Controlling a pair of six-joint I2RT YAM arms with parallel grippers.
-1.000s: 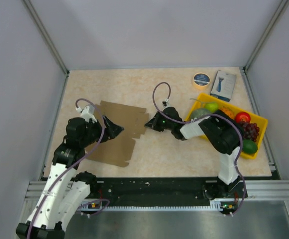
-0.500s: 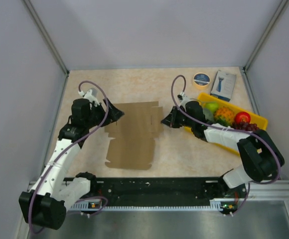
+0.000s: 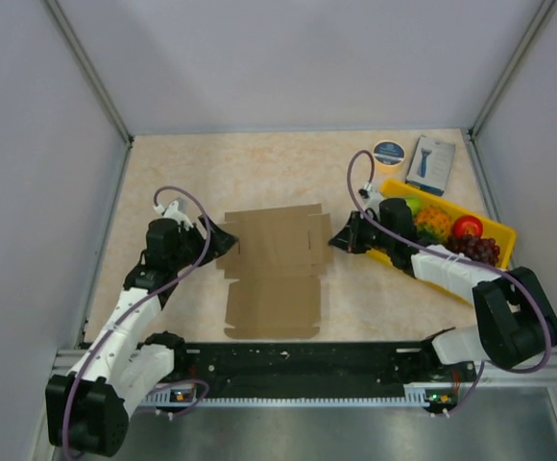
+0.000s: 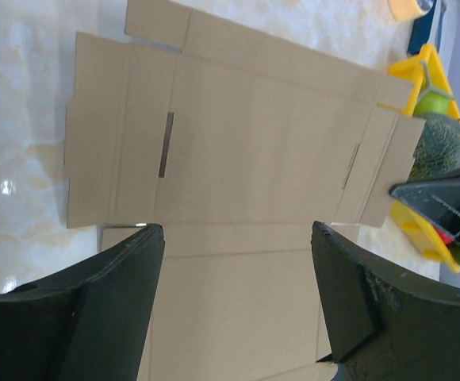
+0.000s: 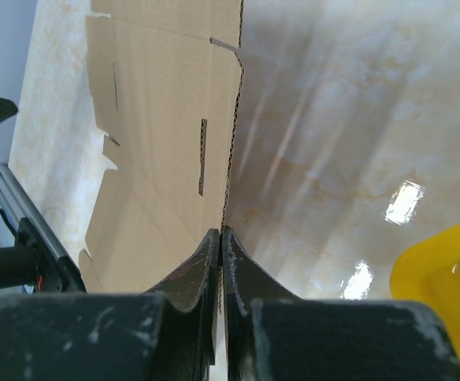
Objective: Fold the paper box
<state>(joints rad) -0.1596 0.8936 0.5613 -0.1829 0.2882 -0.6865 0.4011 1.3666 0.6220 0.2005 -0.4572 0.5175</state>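
Note:
The paper box (image 3: 277,269) is a flat brown die-cut cardboard sheet with flaps and slots, held up over the table's middle. My right gripper (image 3: 338,240) is shut on its right edge; the right wrist view shows the fingers (image 5: 220,234) pinching the thin edge of the sheet (image 5: 159,159). My left gripper (image 3: 223,240) is open at the sheet's upper left corner. In the left wrist view its fingertips (image 4: 234,230) stand wide apart over the sheet (image 4: 254,135) and hold nothing.
A yellow tray (image 3: 502,232) with fruit stands just behind my right arm at the right. A blue-and-white box (image 3: 430,163) and a tape roll (image 3: 388,154) lie at the back right. Grey walls close in both sides.
The sheet has moved to the right and turned square to the table, held in my right gripper, which drew back right. My left gripper is now at its left corner.

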